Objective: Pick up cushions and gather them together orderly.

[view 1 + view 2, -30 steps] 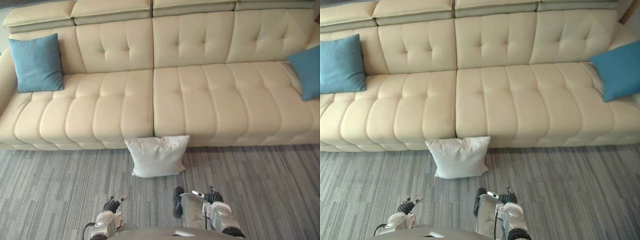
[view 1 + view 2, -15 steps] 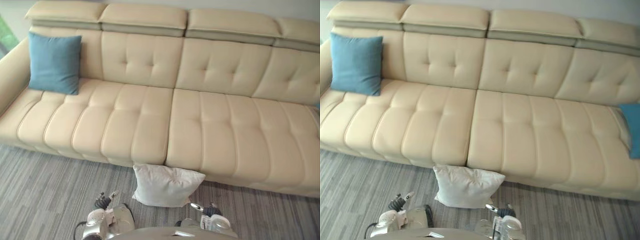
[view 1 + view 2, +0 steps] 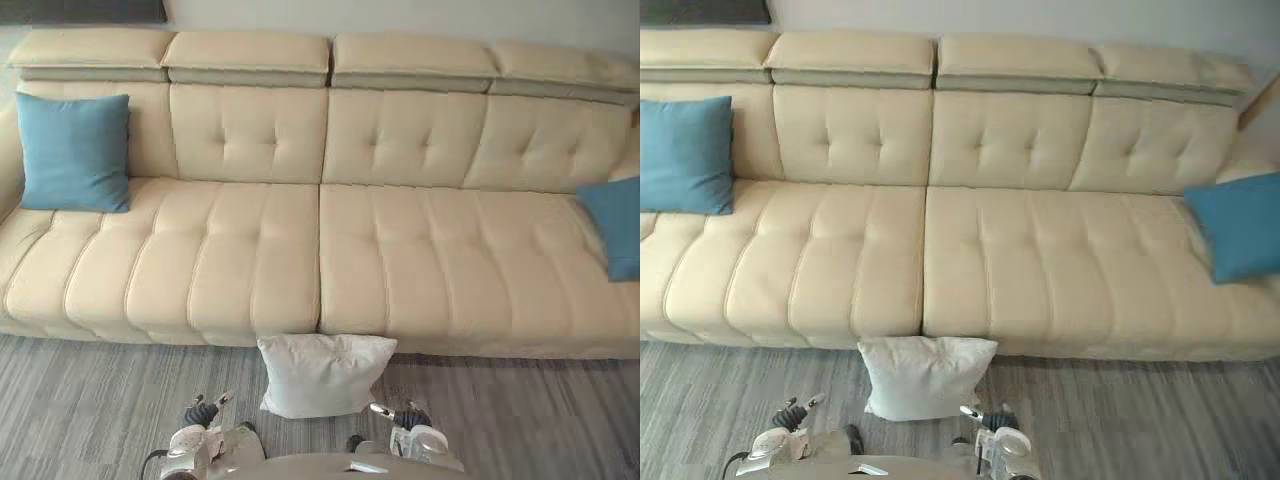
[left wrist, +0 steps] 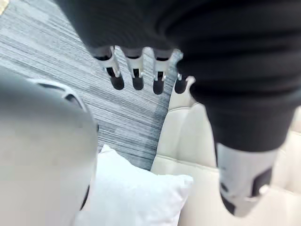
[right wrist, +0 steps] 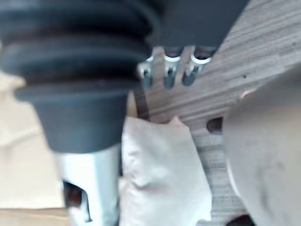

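My left hand [image 4: 136, 77] hangs open, empty; my right hand [image 5: 171, 70], too. At 12 o'clock a plump white cushion [image 3: 322, 375] rests on striped grey carpet [image 3: 90, 400] against the tufted cream sofa [image 3: 320, 250]; square blue cushion [image 3: 72, 152] at 10, second blue cushion [image 3: 612, 225] at 2.

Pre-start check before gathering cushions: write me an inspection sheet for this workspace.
Surface: grey striped carpet before a cream tufted leather sofa.
Job's things: white square fabric cushion on the carpet against the sofa front, at the middle seam; blue square fabric cushion upright at the sofa's left end; second blue fabric cushion at its right end.
Clutter: nothing seen.
Hands: left hand low near the white cushion, fingers straight, holding nothing; right hand low, open, holding nothing.
Cables: black cable looped at the left wrist.
Surroundings: pale wall behind the sofa.
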Robot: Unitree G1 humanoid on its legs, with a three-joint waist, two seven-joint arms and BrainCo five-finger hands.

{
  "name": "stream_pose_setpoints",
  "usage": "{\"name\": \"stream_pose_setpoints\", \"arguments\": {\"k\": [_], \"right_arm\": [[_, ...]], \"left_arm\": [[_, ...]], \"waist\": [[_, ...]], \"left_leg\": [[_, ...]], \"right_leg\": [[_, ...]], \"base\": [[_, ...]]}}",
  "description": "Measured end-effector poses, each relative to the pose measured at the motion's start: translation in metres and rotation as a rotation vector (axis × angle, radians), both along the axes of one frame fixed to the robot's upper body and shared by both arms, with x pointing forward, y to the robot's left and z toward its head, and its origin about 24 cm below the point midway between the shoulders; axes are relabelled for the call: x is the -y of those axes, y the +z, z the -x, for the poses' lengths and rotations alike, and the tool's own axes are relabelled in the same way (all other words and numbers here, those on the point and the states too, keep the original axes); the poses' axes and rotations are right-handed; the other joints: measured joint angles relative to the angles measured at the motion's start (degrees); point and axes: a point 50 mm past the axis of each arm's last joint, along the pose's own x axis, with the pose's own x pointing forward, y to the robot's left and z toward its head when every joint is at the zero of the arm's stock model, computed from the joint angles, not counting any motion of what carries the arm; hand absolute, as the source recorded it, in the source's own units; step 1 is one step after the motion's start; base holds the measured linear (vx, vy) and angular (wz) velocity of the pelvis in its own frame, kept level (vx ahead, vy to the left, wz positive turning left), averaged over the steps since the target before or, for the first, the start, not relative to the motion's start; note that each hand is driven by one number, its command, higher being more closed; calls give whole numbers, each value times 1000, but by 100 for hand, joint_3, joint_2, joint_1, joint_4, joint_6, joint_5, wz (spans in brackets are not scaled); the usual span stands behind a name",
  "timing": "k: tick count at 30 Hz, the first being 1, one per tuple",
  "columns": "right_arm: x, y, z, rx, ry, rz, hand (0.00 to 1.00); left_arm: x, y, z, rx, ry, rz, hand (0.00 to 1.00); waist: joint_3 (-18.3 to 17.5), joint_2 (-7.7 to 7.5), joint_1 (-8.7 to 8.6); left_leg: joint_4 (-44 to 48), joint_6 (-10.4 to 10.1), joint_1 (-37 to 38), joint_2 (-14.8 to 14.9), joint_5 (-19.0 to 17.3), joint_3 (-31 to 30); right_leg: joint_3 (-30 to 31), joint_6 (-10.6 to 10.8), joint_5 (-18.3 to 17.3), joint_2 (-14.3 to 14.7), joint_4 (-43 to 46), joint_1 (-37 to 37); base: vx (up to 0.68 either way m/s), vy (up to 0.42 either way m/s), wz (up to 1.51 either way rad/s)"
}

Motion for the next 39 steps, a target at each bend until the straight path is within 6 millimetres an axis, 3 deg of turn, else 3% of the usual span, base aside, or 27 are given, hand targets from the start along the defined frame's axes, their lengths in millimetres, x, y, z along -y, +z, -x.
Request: {"name": "stream_pose_setpoints", "arguments": {"k": [4, 6, 8, 10, 11, 12, 13, 14, 15, 18, 21, 23, 25, 28, 31, 35, 36, 39], "right_arm": [[1, -1, 5, -18, 40, 14, 0], [-1, 0, 0, -9, 96, 33, 0], [-4, 5, -15, 24, 135, 59, 0], [-4, 19, -46, 118, 149, 89, 0], [-4, 40, -81, 234, 193, 129, 0], [-3, 69, -118, 374, 211, 178, 0], [-3, 71, -120, 384, 209, 181, 0], [5, 146, -185, 684, 103, 237, 0], [6, 164, -198, 750, 74, 243, 0], [19, 204, -218, 873, 28, 305, 0], [26, 234, -232, 954, 22, 342, 0], [32, 252, -236, 1017, -11, 348, 0], [46, 292, -242, 1148, -128, 350, 0], [53, 336, -250, 1268, -201, 333, 0], [49, 348, -252, 1299, -216, 336, 0], [29, 383, -252, 1427, -177, 359, 0], [24, 393, -252, 1456, -170, 364, 100], [10, 417, -251, 1530, -153, 382, 100]], "left_arm": [[3, -2, 6, -22, -42, -7, 0], [3, 0, 0, -11, -73, -17, 0], [2, 3, -11, 14, -93, -33, 0], [4, 12, -37, 79, -107, -54, 0], [3, 24, -60, 157, -95, -69, 0], [-3, 41, -89, 258, -52, -91, 0], [-3, 43, -91, 266, -49, -93, 0], [-11, 111, -169, 600, 37, -110, 0], [-14, 127, -182, 671, 83, -97, 0], [-24, 169, -210, 834, 144, -89, 0], [-27, 189, -221, 895, 142, -95, 0], [-29, 205, -227, 952, 131, -109, 0], [-41, 253, -239, 1116, 141, -177, 0], [-44, 291, -249, 1226, 145, -214, 0], [-31, 302, -252, 1265, 95, -219, 0], [-6, 332, -255, 1384, -4, -224, 0], [-1, 339, -256, 1408, -19, -224, 0], [22, 359, -262, 1470, -77, -209, 0]], "waist": [[-148, 0, 7], [-155, 2, 24], [-81, 10, 20], [309, 109, 8], [579, 254, 29], [716, 283, 53], [731, 288, 51], [1377, 304, 37], [1424, 311, 30], [1569, 325, 56], [2067, 326, 108], [2118, 333, 123], [2115, 327, 139], [2360, 322, 155], [2370, 321, 151], [2370, 321, 149], [2370, 321, 140], [2370, 321, 113]], "left_leg": [[-1482, 112, 564, -390, 766, -58], [-1596, 144, 431, -435, 817, -41], [-1085, 264, -153, -375, 736, -3], [292, 273, -1079, -18, 179, -5], [1274, 281, -1839, 343, -225, 22], [1872, 366, -2679, 575, -399, 100], [1900, 370, -2731, 586, -401, 101], [2662, 475, -4124, 798, -480, 73], [2849, 474, -4566, 815, -474, -9], [3379, 540, -5761, 901, -516, -241], [3611, 520, -5906, 977, -493, -265], [3775, 525, -6224, 971, -489, -354], [4166, 566, -7300, 993, -557, -564], [4530, 602, -7981, 1107, -506, -558], [4839, 655, -8312, 1167, -524, -646], [4913, 621, -8593, 1174, -572, -713], [4908, 614, -8665, 1182, -565, -715], [4852, 611, -8816, 1196, -500, -715]], "right_leg": [[122, -56, 33, -26, -180, -25], [166, -107, 52, 6, -232, -210], [271, -282, 57, 25, -191, -604], [303, -448, 189, 65, 121, -1091], [441, -400, 201, 201, 594, -1742], [590, -283, 275, 260, 1122, -2650], [597, -277, 278, 260, 1153, -2716], [727, -120, 276, 253, 2159, -4294], [717, -104, 173, 230, 2548, -4766], [672, -85, -115, 164, 3375, -5994], [648, -123, -201, 146, 3758, -6189], [625, -143, -313, 123, 4042, -6507], [578, -193, -541, 86, 4602, -7562], [611, -199, -600, 45, 5116, -8305], [605, -225, -739, 32, 5496, -8624], [593, -253, -867, 16, 5715, -8957], [592, -277, -868, 22, 5721, -9034], [570, -296, -830, 32, 5731, -9215]], "base": [[-234, 21, -3], [-89, 79, -15], [-76, 47, -7], [-175, 39, -20], [-325, 96, -73], [-295, 93, -70], [-368, 106, -57], [-283, 56, -13], [-304, 46, 1], [-64, -27, 22], [-30, -38, 9], [-14, -41, 16], [-28, -58, 22], [-64, -54, 12], [-38, -43, 4], [-48, -21, 7], [-67, 3, -1], [-46, 7, 2]]}}
